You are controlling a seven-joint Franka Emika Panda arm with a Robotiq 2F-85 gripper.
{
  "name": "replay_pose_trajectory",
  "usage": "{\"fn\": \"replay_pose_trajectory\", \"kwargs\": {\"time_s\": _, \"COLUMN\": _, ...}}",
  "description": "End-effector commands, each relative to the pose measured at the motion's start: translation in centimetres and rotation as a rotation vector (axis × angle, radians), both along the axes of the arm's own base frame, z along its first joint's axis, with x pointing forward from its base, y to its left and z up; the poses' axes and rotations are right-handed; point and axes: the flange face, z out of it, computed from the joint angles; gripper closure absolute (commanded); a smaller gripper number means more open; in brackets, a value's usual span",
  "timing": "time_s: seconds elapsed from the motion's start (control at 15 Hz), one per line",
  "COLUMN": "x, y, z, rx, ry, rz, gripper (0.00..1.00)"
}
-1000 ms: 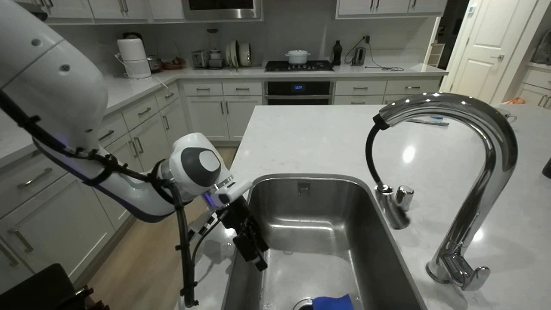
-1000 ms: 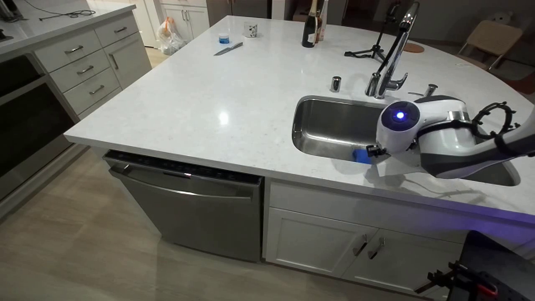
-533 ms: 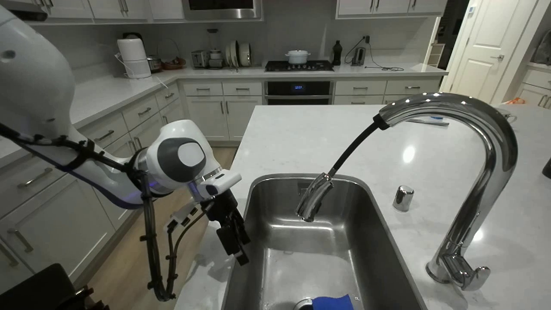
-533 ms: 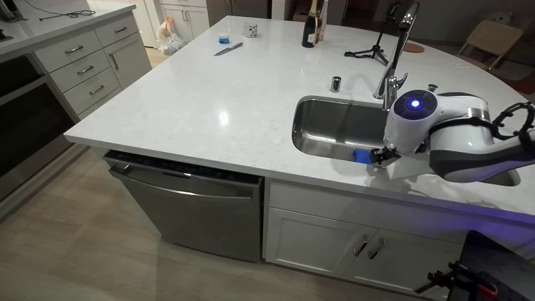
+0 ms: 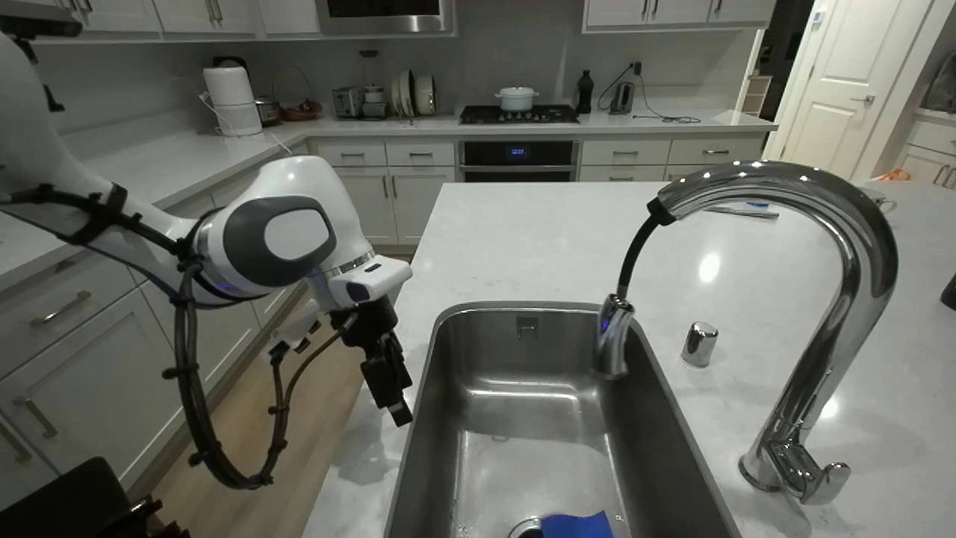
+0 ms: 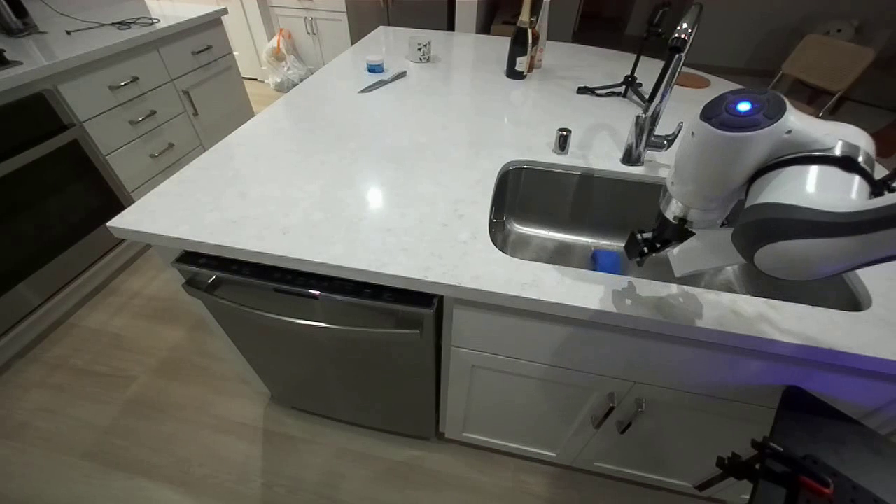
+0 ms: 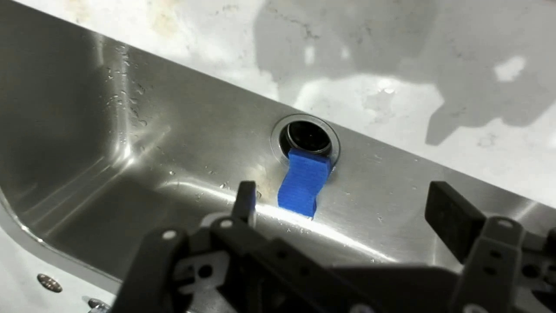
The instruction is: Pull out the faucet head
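The chrome faucet head (image 5: 614,336) hangs from a dark hose (image 5: 636,254), apart from the end of the arched spout (image 5: 859,239). In an exterior view it is tilted slightly over the sink's edge on the faucet side, and its lower end is blurred. The faucet head (image 6: 635,140) also shows in front of the faucet base in an exterior view. My gripper (image 7: 343,191) is wide open and empty in the wrist view. In both exterior views the gripper (image 5: 397,407) is above the sink edge away from the faucet (image 6: 640,252), well apart from the faucet head.
A steel sink (image 5: 523,441) lies between gripper and faucet. A blue sponge (image 7: 302,184) lies at the drain (image 7: 309,137). A small chrome knob (image 5: 700,345) and the faucet handle (image 5: 825,482) stand on the white counter (image 6: 315,175). Bottles (image 6: 519,52) and a knife (image 6: 383,82) are farther off.
The faucet head swung out over the sink on its hose and then back toward the faucet side. The gripper and arm rose and moved away from the faucet. The gripper stays empty.
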Motion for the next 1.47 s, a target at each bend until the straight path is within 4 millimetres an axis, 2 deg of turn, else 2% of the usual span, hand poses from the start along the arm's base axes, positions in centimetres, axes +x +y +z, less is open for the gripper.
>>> {"fn": "replay_pose_trajectory", "kwargs": {"time_s": 0.0, "x": -1.2, "y": 1.6, "z": 4.0, "rx": 0.065, "ry": 0.017, "rz": 0.038, "gripper": 0.00}}
{"fn": "replay_pose_trajectory", "kwargs": {"time_s": 0.53, "x": -2.1, "y": 3.9, "z": 11.5, "rx": 0.152, "ry": 0.064, "rz": 0.045, "gripper": 0.00}}
{"fn": "replay_pose_trajectory", "kwargs": {"time_s": 1.0, "x": -3.1, "y": 5.5, "z": 16.6, "rx": 0.174, "ry": 0.033, "rz": 0.051, "gripper": 0.00}}
{"fn": "replay_pose_trajectory", "kwargs": {"time_s": 1.07, "x": -2.5, "y": 4.9, "z": 15.0, "rx": 0.151, "ry": 0.032, "rz": 0.025, "gripper": 0.00}}
{"fn": "replay_pose_trajectory", "kwargs": {"time_s": 1.4, "x": -2.4, "y": 4.9, "z": 14.9, "rx": 0.152, "ry": 0.034, "rz": 0.023, "gripper": 0.00}}
